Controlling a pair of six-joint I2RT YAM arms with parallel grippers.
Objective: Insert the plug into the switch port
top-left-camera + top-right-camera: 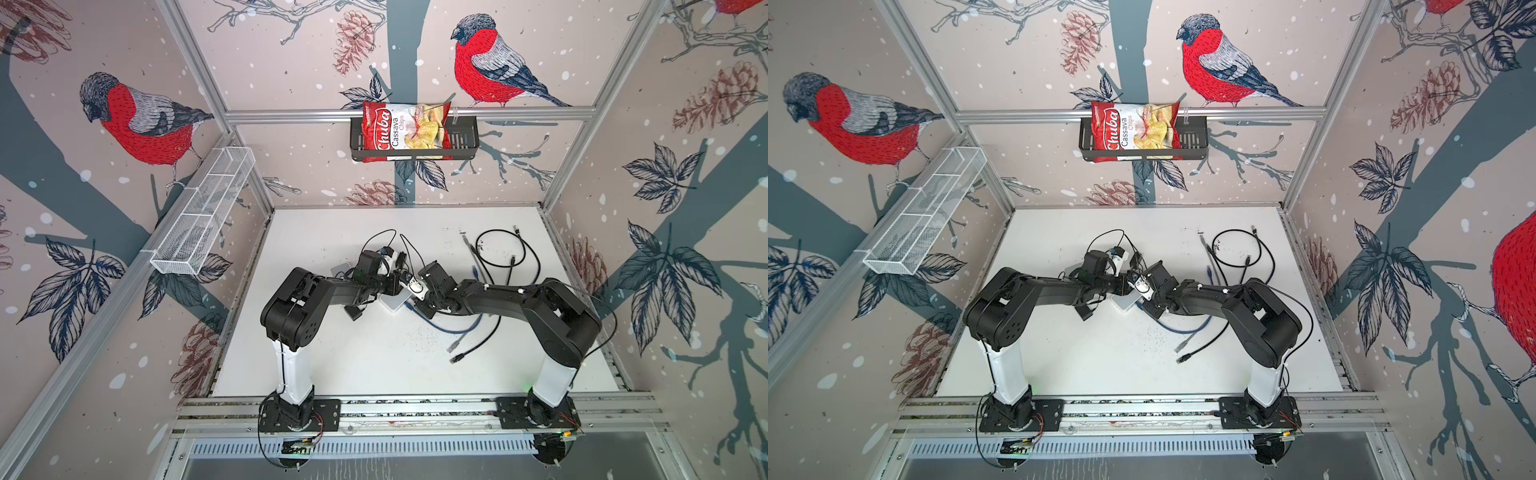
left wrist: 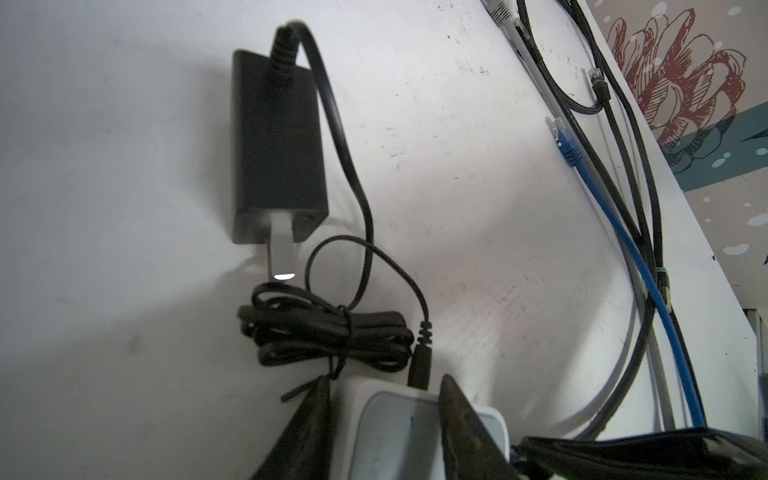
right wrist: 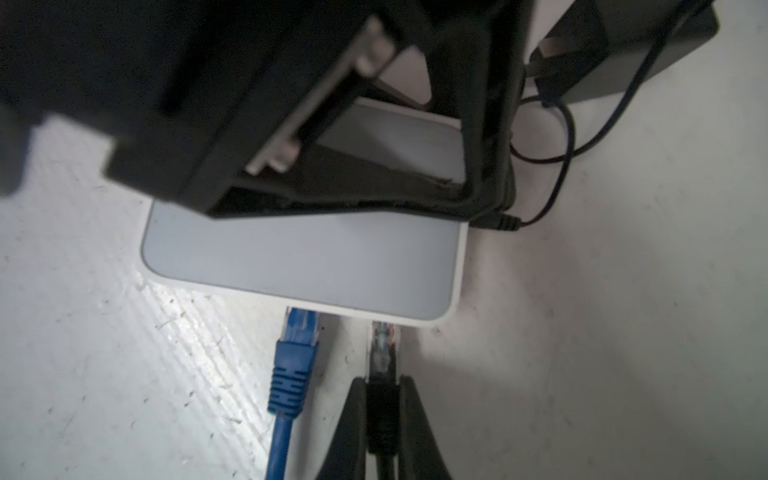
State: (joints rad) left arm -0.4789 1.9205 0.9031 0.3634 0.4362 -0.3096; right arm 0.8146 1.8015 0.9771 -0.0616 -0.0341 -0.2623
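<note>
The right gripper [image 3: 380, 409] is clamped on a black plug [image 3: 381, 353], its two dark fingers [image 3: 347, 419] pinching the plug's boot from either side near the lower middle of the right wrist view. The plug's long axis runs straight up the frame, its clear tip pointing at the near edge of the switch [image 3: 299, 262] and meeting that edge; how far it sits in the port cannot be told. Just to its left a blue plug [image 3: 293, 357] lies parallel, nose also at the switch's edge, its blue cable trailing down out of frame.

The switch is a flat white box with a grey-blue top, lying on the white table [image 3: 623, 332] in the middle of the frame. The left gripper [image 2: 384, 419] is at the switch, jaws partly apart with one finger at its far edge and the other over its top, seen at the lower middle of the left wrist view. A thin black power lead enters the switch beside that gripper, and its bundled slack and the black power adapter [image 2: 276, 145] lie beyond on the table.

In both top views the two arms reach inward from their bases at the lower edge, elbows raised and forearms bent toward each other, wrists nearly meeting over the switch [image 1: 392, 301] at the table's centre. Loose black cables [image 1: 507, 257] lie at the upper right of the table.
</note>
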